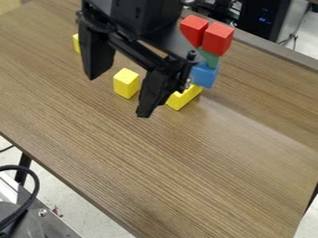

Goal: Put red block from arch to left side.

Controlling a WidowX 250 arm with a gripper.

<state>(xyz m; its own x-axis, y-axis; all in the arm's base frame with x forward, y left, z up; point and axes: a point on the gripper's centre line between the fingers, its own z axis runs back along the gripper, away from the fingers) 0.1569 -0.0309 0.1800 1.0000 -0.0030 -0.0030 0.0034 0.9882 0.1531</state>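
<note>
My gripper hangs open over the upper left-middle of the table, its two fingers wide apart. To its right stands a stack: two red blocks side by side at the top, a green piece under them, a blue block lower down and a yellow block at the bottom. The right finger and the gripper body partly cover the stack's left side, so the arch shape cannot be made out. Neither red block is between the fingers.
A separate yellow block stands on the wooden table, seen between the fingers. Another yellow block is partly hidden behind the left finger. Dark equipment stands beyond the table's far edge.
</note>
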